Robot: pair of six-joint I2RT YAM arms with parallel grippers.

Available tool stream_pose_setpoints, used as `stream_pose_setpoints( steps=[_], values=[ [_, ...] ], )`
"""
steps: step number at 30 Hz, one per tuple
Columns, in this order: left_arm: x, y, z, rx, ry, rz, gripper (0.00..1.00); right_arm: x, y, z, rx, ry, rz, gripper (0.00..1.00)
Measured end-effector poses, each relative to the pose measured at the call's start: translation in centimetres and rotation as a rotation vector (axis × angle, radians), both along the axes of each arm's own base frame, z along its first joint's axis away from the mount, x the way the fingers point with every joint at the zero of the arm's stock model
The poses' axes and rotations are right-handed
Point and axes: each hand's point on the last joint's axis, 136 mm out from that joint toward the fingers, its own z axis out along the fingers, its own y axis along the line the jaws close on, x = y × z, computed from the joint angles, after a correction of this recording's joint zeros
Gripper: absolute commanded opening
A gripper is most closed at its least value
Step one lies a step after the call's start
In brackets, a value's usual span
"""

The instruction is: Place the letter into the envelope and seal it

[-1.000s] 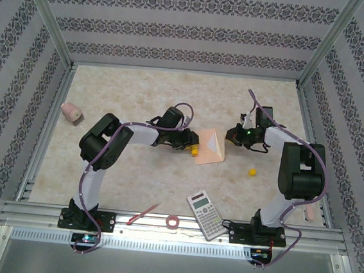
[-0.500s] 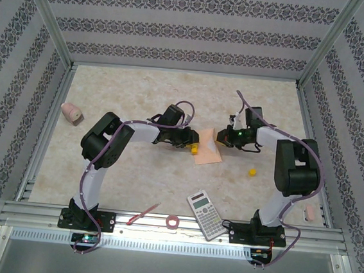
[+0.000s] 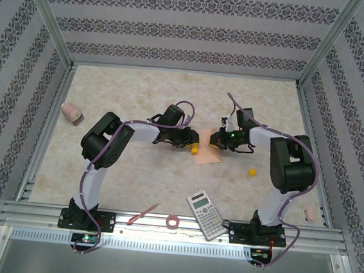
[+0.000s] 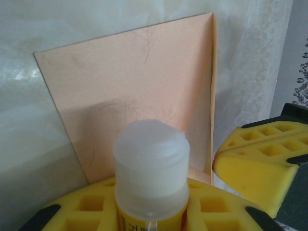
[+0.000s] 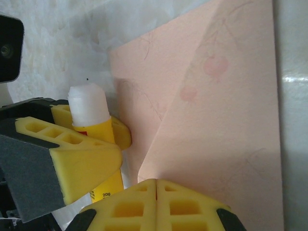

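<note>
Now, a glue stick (image 4: 150,163) just beside the envelope (image 4: 134,91).
Left claw (image 3: 194,150) grips the stick; right claw (image 5: 156,202) is closed, its tips at the flap edge.

A glue stick (image 4: 150,168) sits gripped in the left claw (image 3: 192,147), a small yellow piece (image 3: 253,172) lies right of the right claw (image 5: 156,187), and a calculator (image 3: 205,214) and pink tape roll (image 3: 173,222) lie near the arm bases.
</note>
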Motion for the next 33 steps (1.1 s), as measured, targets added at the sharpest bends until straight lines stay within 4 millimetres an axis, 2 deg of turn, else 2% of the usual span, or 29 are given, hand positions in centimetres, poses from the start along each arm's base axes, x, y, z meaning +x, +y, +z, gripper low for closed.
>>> stream_pose_setpoints(
  steps=[10,33],
  values=[
    [0.0,0.0,0.0,-0.001,0.0,0.0,0.0,-0.6,0.9,-1.4,-0.005,0.036,0.021,0.0],
    [0.0,0.0,0.0,-0.001,0.0,0.0,0.0,-0.4,0.5,-2.3,-0.039,0.063,0.009,0.0]
  ],
)
